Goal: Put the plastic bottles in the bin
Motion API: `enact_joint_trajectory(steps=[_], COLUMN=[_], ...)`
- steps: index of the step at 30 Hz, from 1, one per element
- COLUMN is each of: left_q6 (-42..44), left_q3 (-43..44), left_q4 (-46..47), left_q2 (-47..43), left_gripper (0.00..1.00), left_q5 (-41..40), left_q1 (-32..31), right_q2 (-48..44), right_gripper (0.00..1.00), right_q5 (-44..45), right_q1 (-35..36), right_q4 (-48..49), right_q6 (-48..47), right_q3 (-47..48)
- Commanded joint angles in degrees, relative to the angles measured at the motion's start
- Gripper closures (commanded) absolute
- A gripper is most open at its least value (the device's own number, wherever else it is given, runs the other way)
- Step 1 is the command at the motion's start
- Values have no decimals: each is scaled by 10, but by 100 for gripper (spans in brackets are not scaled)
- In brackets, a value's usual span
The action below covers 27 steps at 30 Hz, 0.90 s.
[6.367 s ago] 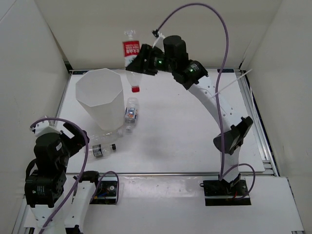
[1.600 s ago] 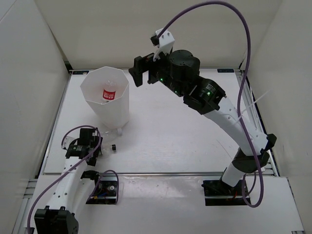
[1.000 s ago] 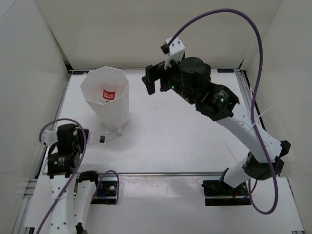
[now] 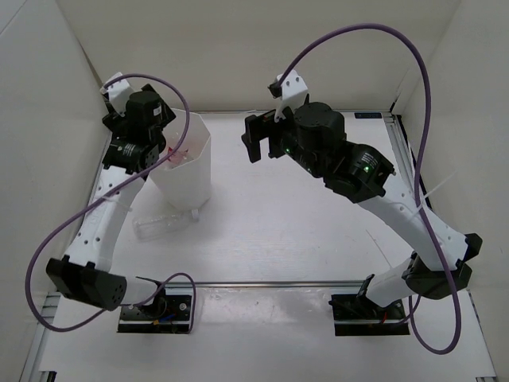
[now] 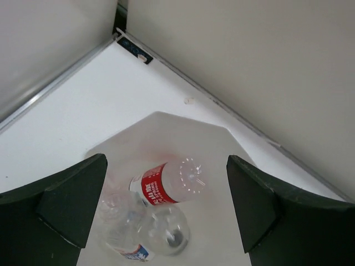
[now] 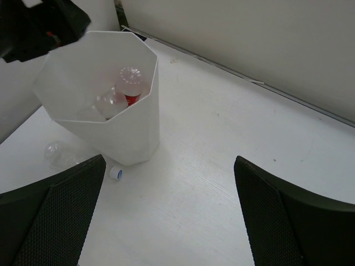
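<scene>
The white faceted bin (image 4: 191,171) stands at the left of the table. My left gripper (image 4: 161,143) hangs over its rim, open, with nothing between its fingers. In the left wrist view the gripper (image 5: 166,162) looks down into the bin (image 5: 183,127). Three plastic bottles lie on the bottom: a red-label bottle (image 5: 166,183), a clear bottle (image 5: 165,233) seen end-on, and a blue-white-label bottle (image 5: 125,248). Another clear bottle (image 4: 163,224) lies on the table against the bin's near side. My right gripper (image 4: 253,142) hangs open and empty right of the bin.
In the right wrist view the open right gripper (image 6: 169,163) faces the bin (image 6: 122,138), with the lying bottle (image 6: 61,152) and its white-blue cap (image 6: 115,173) at the bin's foot. White walls enclose the table on three sides.
My left arm has risen from the near left corner to above the bin and its gripper is open. The black-capped bottle it carried is gone from the table. The right arm has risen and its gripper has opened.
</scene>
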Motion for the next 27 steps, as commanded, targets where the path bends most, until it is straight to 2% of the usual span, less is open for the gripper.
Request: enact_joint_trajectory(steps=[1, 3, 5, 7, 8, 9, 10, 11, 12, 14, 20, 27], left_q6=[5, -28, -101, -162, -224, -247, -329, -370, -395, -414, -560, -659], left_q3=[-5, -30, -62, -120, -135, -163, -177, -191, -211, -282, -344, -437], left_q4=[5, -8, -31, -86, -111, -157, -189, -216, -225, -174, -218, -178], left_q2=[-87, -151, -198, -258, -270, -288, -295, -304, -330, -360, -353, -337], left_gripper=[0, 0, 0, 0, 0, 0, 0, 0, 0, 0, 0, 0], left_q5=[-60, -55, -49, -7, 14, 49, 57, 57, 66, 74, 81, 94], left_q1=[-6, 19, 56, 84, 111, 122, 133, 134, 134, 134, 134, 134], right_q2=[-25, -25, -25, -25, -25, -25, -25, -19, -19, -19, -19, -50], right_gripper=[0, 0, 0, 0, 0, 0, 0, 0, 0, 0, 0, 0], right_q5=[27, 33, 33, 33, 33, 33, 33, 33, 27, 27, 27, 48], right_q1=[2, 2, 2, 2, 2, 2, 2, 2, 2, 2, 2, 2], right_q4=[7, 7, 7, 7, 7, 7, 7, 7, 7, 7, 2, -4], right_q6=[-7, -7, -7, -7, -7, -12, -12, -17, -17, -23, -36, -47], right_q3=[-13, -18, -18, -23, -23, -23, -23, -23, -23, -23, -28, -77])
